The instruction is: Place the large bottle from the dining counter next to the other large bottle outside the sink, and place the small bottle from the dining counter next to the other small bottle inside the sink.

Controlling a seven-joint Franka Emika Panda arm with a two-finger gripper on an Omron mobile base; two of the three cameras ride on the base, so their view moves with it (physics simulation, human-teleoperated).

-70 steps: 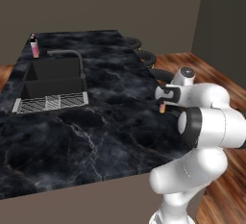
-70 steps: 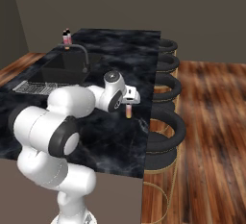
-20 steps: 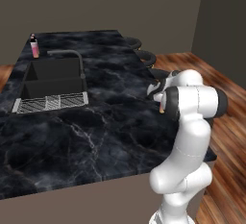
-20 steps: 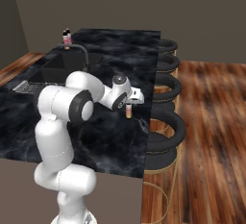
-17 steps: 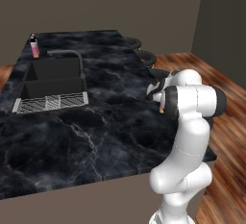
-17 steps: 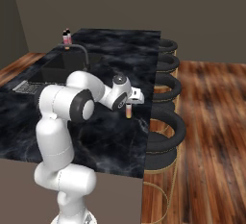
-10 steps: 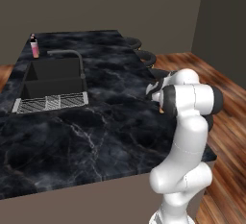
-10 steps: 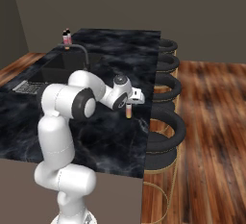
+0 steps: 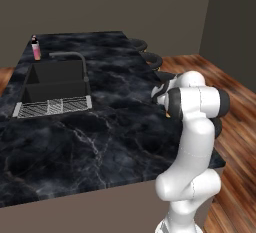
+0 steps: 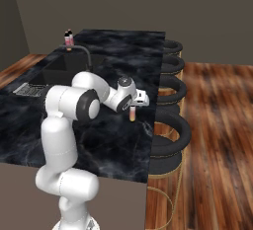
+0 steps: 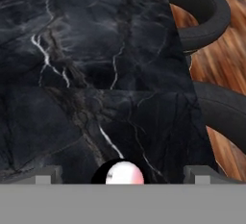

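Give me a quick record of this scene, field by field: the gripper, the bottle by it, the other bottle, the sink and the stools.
gripper: open, above the bottle, near the counter's stool-side edge
small bottle: pink, upright on the black counter, between the finger tips in the hand view
far bottle: pink, dark cap, on the counter behind the sink
sink: dark basins, curved faucet, ribbed rack in front
stools: round black seats along the counter's side

Both base views look down over the dining counter (image 9: 100,127) from behind; hand view hangs close above it.
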